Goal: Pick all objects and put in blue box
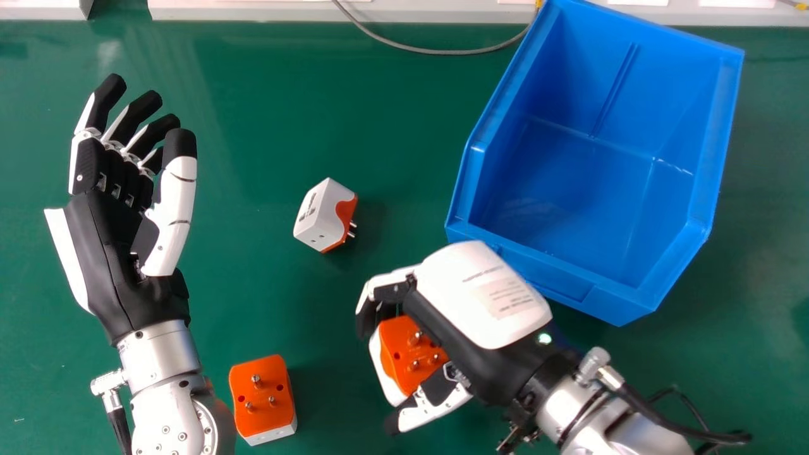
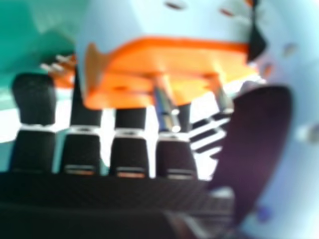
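While fingers grip one adapter, another (lettered) lies.

Just beyond the right hand, the near wall of the blue box bars a low way in; above its rim the inside is open. Ahead and left of that hand, the white adapter stands in the way, with open table between it and the left hand. Farther left, the orange-faced adapter narrows the near side.
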### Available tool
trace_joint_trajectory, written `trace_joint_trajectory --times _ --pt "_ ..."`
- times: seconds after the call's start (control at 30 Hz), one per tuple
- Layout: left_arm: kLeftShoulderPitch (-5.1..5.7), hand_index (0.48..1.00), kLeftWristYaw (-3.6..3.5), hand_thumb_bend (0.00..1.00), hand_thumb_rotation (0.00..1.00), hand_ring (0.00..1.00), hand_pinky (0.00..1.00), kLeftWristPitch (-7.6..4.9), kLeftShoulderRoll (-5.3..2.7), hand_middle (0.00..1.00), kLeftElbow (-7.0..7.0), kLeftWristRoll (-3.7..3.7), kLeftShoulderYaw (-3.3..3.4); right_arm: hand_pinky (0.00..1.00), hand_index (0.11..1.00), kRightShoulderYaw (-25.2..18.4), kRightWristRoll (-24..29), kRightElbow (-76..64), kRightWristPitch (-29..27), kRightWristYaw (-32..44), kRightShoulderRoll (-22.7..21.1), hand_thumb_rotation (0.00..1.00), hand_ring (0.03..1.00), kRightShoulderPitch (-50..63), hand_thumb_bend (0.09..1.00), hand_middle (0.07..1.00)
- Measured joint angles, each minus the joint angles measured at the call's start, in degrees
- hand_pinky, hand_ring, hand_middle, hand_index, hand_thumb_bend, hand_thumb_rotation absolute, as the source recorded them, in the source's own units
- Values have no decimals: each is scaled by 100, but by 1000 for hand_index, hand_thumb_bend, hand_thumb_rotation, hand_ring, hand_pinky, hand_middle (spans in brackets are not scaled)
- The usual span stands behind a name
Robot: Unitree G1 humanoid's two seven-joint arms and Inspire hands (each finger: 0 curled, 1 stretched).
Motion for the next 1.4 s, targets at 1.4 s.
trace_joint_trajectory --times 1.4 --pt "-76 800 27 657 413 701 645 3 0 755 158 23 -10 336 472 -1793 257 -671 -1093 -995 5 0 450 406 498 503"
